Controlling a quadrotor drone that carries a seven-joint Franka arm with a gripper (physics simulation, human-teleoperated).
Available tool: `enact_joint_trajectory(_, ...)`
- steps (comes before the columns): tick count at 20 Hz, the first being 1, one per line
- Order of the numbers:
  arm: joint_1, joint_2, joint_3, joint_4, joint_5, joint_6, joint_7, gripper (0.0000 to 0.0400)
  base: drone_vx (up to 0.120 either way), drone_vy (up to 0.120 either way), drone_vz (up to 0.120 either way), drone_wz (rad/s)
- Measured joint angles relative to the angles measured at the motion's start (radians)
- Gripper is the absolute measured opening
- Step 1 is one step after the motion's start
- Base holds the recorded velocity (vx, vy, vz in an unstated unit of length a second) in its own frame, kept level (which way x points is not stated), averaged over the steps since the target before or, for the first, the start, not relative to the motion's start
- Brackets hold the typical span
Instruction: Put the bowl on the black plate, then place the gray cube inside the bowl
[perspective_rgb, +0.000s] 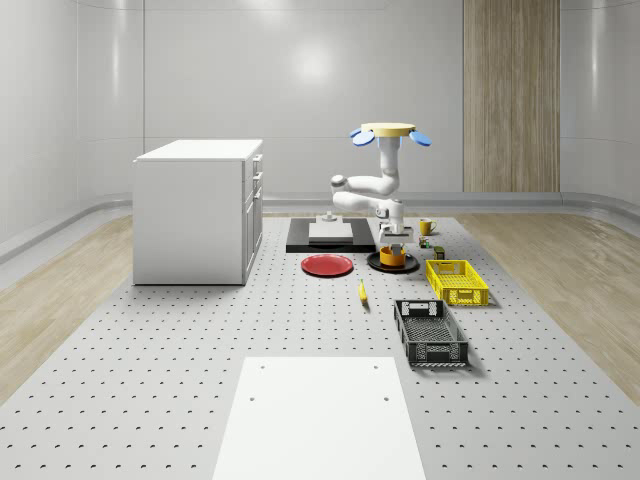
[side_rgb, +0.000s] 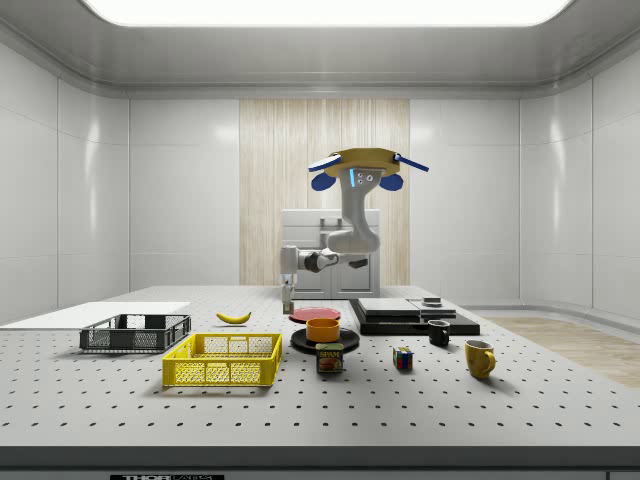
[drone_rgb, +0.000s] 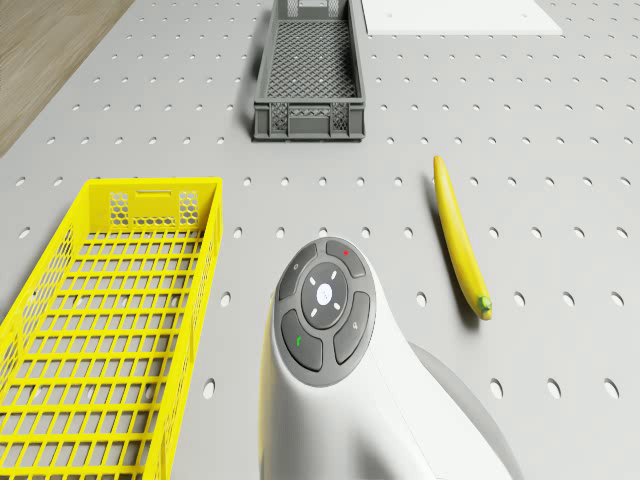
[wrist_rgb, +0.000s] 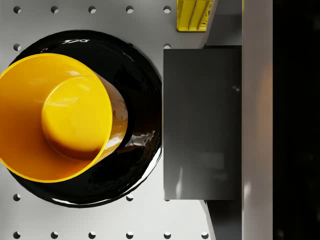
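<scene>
Bright and even, lit from a large ceiling panel (side_rgb: 325, 10); soft glare on back wall (perspective_rgb: 310, 70), faint shadows under objects, wet-looking highlights on black plate (wrist_rgb: 135, 145), no blur or distortion at edges

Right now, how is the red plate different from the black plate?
The red plate is red and has nothing on it; the black plate is black and carries the orange bowl. The gripper hangs to one side of the black plate's bowl, not over the red plate. Both are round, flat, side by side on the table.
</scene>
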Motion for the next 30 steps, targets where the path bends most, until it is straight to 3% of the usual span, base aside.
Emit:
enact_joint_trajectory(26, -0.001, -0.003, 0.000, 0.000, 0.001, 0.003, 0.001, 0.0250, -0.120, 0.000, -0.015, 0.000)
enact_joint_trajectory(30, -0.004, -0.004, -0.016, 0.005, -0.014, 0.010, 0.001, 0.0250, -0.020, 0.000, 0.000, 0.000)
